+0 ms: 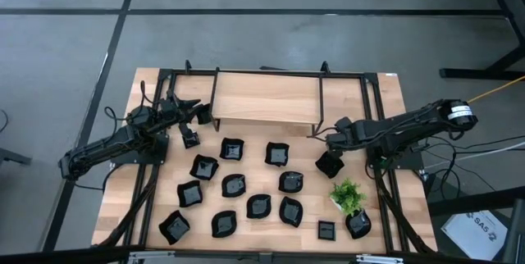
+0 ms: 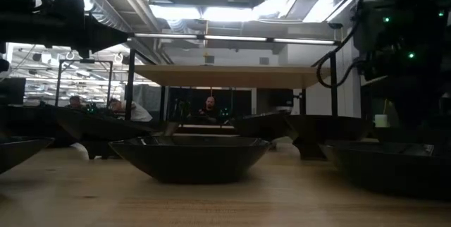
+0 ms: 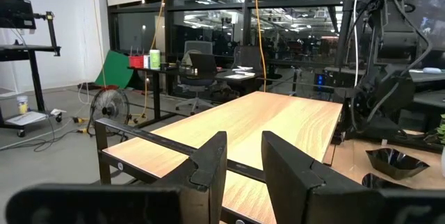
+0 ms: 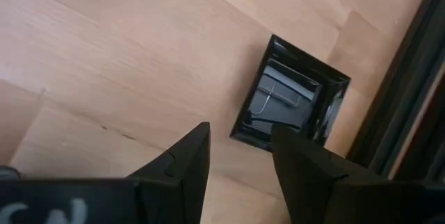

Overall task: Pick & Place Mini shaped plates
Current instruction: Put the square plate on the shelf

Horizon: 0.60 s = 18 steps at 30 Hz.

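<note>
Right wrist view shows your right gripper (image 4: 240, 156), fingers parted and empty, over a square plate (image 4: 292, 102) at table's three o'clock: glossy, stiff, probably slippery and breakable, so pinch its raised rim.

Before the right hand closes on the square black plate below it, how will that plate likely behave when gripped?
The square plate looks glossy, so it may slip between the fingers. Its crisp straight rim suggests it is stiff, not floppy. It lies flat on the table, so it probably will not roll. The right hand hovers open above it.
</note>
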{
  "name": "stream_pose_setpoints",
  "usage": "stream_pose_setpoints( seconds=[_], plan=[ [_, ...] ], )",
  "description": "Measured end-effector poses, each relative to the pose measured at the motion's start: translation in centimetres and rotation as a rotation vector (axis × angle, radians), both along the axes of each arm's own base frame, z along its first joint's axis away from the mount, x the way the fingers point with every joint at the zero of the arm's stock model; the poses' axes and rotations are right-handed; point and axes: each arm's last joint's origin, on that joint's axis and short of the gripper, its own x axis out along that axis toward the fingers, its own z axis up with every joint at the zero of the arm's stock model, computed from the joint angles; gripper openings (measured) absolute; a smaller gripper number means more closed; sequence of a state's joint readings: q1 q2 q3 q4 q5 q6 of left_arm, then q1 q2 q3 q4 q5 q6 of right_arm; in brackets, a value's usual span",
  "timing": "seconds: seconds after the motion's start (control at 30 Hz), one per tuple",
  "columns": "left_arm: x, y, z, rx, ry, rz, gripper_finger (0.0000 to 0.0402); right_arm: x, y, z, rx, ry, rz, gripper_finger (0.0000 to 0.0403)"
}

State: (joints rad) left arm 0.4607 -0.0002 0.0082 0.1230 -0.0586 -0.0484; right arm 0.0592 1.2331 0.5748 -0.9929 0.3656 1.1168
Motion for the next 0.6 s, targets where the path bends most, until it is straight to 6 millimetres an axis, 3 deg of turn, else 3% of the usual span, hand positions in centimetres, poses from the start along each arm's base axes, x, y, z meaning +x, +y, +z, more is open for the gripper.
stream_pose_setpoints(
  seconds=[0.6],
  plan=[
    [0.0, 0.0, -0.01, 0.0, 0.0, 0.0, 0.0086, -0.27, -0.42, -0.99, -0.032, -0.024, -0.022, 0.0152]
  ],
)
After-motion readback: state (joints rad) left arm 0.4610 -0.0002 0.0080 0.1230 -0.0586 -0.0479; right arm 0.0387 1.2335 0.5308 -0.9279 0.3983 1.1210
